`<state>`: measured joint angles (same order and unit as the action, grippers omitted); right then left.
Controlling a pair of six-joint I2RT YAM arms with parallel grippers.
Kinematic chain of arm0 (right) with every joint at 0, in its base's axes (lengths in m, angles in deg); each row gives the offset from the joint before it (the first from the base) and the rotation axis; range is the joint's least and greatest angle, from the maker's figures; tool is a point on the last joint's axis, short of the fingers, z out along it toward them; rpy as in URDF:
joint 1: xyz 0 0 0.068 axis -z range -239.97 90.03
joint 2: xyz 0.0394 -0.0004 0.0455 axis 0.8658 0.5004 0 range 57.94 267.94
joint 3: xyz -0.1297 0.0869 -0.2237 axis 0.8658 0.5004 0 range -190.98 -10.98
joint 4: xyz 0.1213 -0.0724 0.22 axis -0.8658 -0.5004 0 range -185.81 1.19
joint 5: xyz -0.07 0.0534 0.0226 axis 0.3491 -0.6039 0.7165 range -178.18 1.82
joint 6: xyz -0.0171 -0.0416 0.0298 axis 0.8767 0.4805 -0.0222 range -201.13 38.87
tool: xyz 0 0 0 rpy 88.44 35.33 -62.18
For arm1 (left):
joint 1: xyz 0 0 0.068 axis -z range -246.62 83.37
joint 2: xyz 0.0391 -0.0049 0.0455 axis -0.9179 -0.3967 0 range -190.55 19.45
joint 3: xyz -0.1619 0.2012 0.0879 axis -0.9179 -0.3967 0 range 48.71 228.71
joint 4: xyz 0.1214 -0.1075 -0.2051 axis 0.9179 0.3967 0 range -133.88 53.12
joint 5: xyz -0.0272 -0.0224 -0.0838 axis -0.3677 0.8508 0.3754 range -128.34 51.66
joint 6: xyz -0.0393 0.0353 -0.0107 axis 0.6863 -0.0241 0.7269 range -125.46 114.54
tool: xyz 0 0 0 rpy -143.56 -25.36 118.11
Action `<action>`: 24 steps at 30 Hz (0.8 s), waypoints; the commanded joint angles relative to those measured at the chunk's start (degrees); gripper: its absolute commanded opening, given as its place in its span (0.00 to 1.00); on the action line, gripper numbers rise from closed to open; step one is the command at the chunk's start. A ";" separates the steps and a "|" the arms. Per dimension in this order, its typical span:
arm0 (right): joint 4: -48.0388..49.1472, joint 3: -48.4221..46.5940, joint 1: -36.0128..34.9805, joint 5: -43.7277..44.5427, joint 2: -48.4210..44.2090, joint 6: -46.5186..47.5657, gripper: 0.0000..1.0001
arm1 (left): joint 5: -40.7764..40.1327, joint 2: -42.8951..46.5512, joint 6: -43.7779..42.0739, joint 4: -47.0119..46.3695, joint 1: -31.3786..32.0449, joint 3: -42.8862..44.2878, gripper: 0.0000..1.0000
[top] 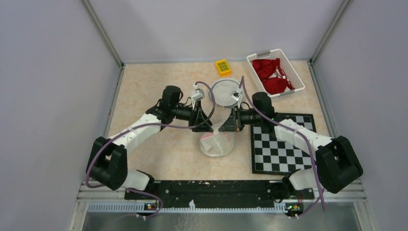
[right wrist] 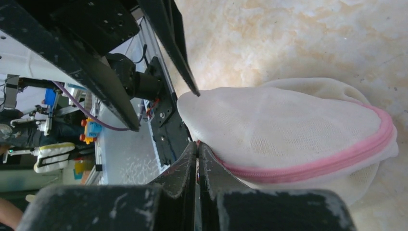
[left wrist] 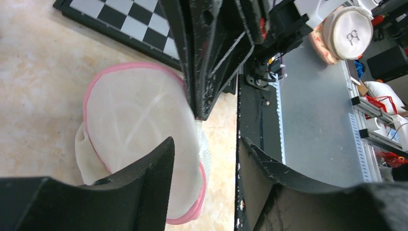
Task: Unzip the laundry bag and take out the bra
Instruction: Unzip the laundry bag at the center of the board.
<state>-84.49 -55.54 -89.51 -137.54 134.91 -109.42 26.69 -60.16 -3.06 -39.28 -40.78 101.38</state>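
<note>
One of two laundry bags hangs over mid-table from one of two grippers: the right gripper (right wrist: pixel 197 147) pressed together at its pink zipper edge (right wrist: pixel 308 161) (on the pull or not, unclear), the left gripper (top: pixel 206 126) spread apart beside it. Unpinned, the bag may simply drag along when the zipper is pulled. Also one basket (top: pixel 298 82), one checkerboard (top: pixel 281 144), one yellow block (top: pixel 223 67).
</note>
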 commanded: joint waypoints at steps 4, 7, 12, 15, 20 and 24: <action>6.46 2.02 0.23 -2.72 -0.82 0.72 0.00 | -3.15 -1.87 -4.19 -2.75 -0.05 -5.84 0.67; 5.83 2.57 0.20 -2.63 -1.19 0.78 0.00 | -2.85 -2.75 -4.74 -3.93 0.38 -6.82 0.65; 5.17 2.62 0.22 -1.54 -1.06 1.02 0.00 | -1.57 -4.11 -3.39 -7.20 2.82 -5.97 0.63; 4.35 2.16 0.18 -0.88 -0.88 1.87 0.00 | -1.88 -4.90 -0.97 -10.02 3.48 -6.05 0.57; 3.96 2.34 0.21 -0.34 -0.72 2.12 0.00 | -2.07 -6.79 3.26 -13.54 3.50 -6.42 0.36; 4.32 2.37 0.20 -1.30 0.02 2.19 0.00 | -0.91 -7.14 6.78 -17.35 3.50 -7.04 0.11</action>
<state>-81.76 -52.98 -89.40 -138.18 135.31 -108.59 23.70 -66.61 -0.57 -49.36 -37.92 94.69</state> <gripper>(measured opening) 0.005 0.192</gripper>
